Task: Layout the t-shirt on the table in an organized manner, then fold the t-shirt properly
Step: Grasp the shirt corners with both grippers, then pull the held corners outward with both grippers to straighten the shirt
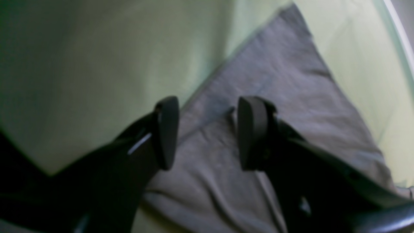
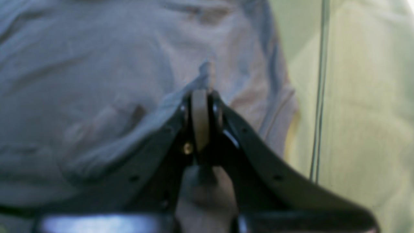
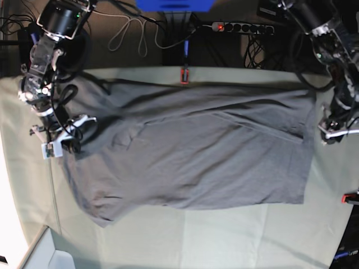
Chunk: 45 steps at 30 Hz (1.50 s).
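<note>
The dark grey t-shirt (image 3: 190, 157) lies spread across the pale green table (image 3: 185, 235), with wrinkles and a diagonal crease through its middle. At the shirt's left end in the base view, my right gripper (image 3: 68, 133) is shut on the fabric. The right wrist view shows a raised fold of the t-shirt (image 2: 97, 81) pinched at the right gripper (image 2: 202, 95). My left gripper (image 3: 330, 133) hangs at the shirt's right edge. Seen from the left wrist, the left gripper (image 1: 208, 132) is open above a corner of the t-shirt (image 1: 284, 97), holding nothing.
A red clamp (image 3: 183, 75) sits on the table's far edge and another red clamp (image 3: 350, 197) on its right edge. Behind the table are a power strip (image 3: 241, 26) and cables. A straight seam in the table's covering runs beside the shirt.
</note>
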Tool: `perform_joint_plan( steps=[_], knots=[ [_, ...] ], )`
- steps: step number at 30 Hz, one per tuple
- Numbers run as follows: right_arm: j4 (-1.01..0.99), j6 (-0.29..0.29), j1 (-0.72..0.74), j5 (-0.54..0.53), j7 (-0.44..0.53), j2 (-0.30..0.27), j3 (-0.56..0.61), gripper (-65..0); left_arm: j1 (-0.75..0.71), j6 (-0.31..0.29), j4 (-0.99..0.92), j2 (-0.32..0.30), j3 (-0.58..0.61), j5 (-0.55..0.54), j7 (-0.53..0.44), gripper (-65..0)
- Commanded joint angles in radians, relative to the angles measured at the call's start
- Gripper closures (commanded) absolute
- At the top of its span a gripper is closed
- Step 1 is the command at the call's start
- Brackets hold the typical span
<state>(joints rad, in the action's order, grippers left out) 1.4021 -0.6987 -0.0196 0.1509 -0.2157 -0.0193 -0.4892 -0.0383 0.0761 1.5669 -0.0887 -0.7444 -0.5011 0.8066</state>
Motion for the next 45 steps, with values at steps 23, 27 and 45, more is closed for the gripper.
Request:
perform_joint_plan(
  steps=[23, 27, 45],
  knots=[
    [0.016, 0.001, 0.013, -0.018, 0.032, -0.015, 0.005, 0.0, 0.194, 0.004, -0.386, 0.004, 0.128, 0.134, -0.183, -28.7],
    [0.016, 0.001, 0.014, -0.018, 0.032, -0.015, 0.005, 0.0, 0.219, 0.001, -0.441, 0.005, 0.128, 0.14, -0.183, -28.7],
    [0.018, 0.001, 0.027, -0.017, 0.032, -0.011, 0.005, 0.0, 0.232, 0.001, -0.463, -0.027, 0.124, 0.132, -0.177, 0.0]
  ],
)
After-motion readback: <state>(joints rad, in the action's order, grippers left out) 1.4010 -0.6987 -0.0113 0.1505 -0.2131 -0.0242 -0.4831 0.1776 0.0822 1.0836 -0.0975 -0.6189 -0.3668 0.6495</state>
